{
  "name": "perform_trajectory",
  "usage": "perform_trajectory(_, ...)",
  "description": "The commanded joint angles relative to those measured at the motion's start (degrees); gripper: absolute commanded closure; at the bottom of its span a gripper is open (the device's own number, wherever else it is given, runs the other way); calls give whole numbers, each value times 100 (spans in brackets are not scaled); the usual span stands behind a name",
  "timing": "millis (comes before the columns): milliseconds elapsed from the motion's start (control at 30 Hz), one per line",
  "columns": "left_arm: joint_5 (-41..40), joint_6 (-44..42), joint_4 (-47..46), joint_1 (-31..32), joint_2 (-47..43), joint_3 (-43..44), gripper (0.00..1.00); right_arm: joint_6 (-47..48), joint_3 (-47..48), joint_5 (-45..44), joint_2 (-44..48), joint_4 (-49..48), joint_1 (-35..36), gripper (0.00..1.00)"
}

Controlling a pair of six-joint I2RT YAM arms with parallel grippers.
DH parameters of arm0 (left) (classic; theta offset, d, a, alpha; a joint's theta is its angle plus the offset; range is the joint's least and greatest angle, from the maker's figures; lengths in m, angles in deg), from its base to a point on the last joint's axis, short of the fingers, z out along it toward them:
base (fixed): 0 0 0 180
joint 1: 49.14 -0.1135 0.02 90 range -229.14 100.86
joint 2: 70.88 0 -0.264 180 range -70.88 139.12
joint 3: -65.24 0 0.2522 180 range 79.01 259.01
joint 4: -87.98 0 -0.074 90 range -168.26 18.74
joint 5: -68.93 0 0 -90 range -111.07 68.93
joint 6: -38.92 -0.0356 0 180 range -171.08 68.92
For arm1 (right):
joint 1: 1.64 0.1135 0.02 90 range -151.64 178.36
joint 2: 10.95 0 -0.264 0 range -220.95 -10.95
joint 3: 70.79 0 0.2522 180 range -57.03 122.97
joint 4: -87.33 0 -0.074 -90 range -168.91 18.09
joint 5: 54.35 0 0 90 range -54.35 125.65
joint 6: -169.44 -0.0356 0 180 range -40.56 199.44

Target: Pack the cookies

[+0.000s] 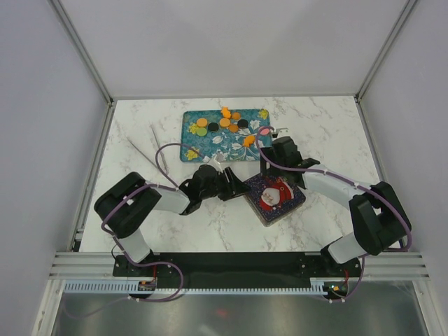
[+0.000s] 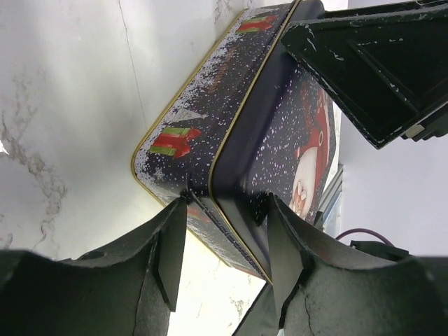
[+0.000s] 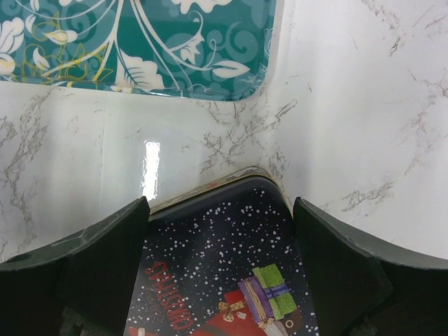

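The left end effector (image 2: 227,210) straddles the left corner of the closed tin (image 1: 274,197); whether its fingers clamp it is unclear. The cookies (image 1: 224,123) lie on the tray (image 1: 192,150), far of both arms. The right end effector (image 3: 220,206), spread wide, hovers over the tin's far corner, nearer the cookies.

**Twin arms: body finish and cabling**
The left arm (image 1: 129,206) and right arm (image 1: 374,213) each have black joint housings, pale grey link shells and a looped purple cable (image 2: 364,233). Both bolt to a black base plate (image 1: 238,264). The left pincer (image 2: 227,259) and right pincer (image 3: 220,273) carry matte black wedge-shaped fingers, lightly scuffed.
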Motion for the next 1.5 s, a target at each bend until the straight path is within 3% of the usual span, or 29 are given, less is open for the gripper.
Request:
perform_trajectory(0, -271, -116, 995, 189, 320, -415, 96, 90, 16, 850, -198, 650, 451, 11)
perform_trajectory(433, -341, 25, 880, 277, -172, -732, 96, 2, 1236, -20, 3, 1449, 381, 12)
perform_trajectory(833, -403, -248, 1522, 277, -630, -381, 92, -174, 1862, 812, 109, 1731, 249, 16)
perform_trajectory(1200, -543, -942, 2732, 101, -1851, 269, 75, -929, 1177, 2238, 601, 843, 241, 42)
perform_trajectory(1367, -534, -1179, 3252, 48, -2553, 560, 74, -1237, 1045, 2572, 663, 536, 232, 53)
perform_trajectory(1467, -675, -1259, 3613, 13, -2905, 630, 80, -1570, 843, 2967, 663, 132, 232, 69)
